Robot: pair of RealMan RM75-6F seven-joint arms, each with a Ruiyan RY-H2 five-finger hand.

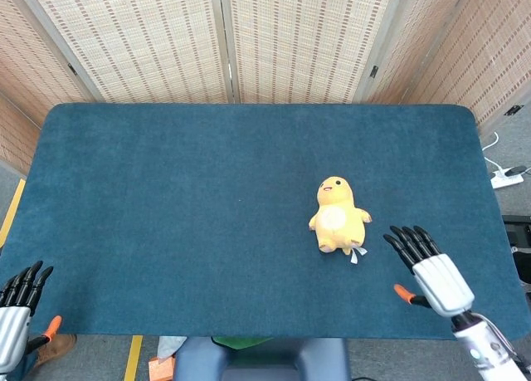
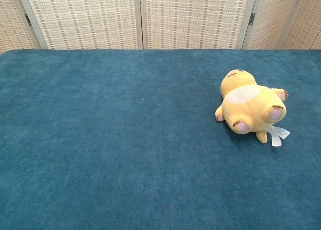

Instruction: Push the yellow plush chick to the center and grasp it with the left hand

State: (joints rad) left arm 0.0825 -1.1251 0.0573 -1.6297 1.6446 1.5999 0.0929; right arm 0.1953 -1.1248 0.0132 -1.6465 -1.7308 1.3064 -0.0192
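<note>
The yellow plush chick [image 1: 338, 217] lies on its back on the blue table [image 1: 166, 190], right of the middle, its head toward the far side and a white tag at its feet. In the chest view the chick [image 2: 250, 106] fills the right side, and neither hand shows there. My right hand [image 1: 430, 267] hovers over the table's near right part, fingers apart and empty, a short way right of and nearer than the chick. My left hand [image 1: 17, 309] sits off the near left corner, fingers stretched out, holding nothing.
Woven folding screens [image 1: 224, 41] stand behind the table's far edge. A white power strip [image 1: 506, 178] lies on the floor past the right edge. The blue cloth [image 2: 100, 140] spreads bare to the left of the chick.
</note>
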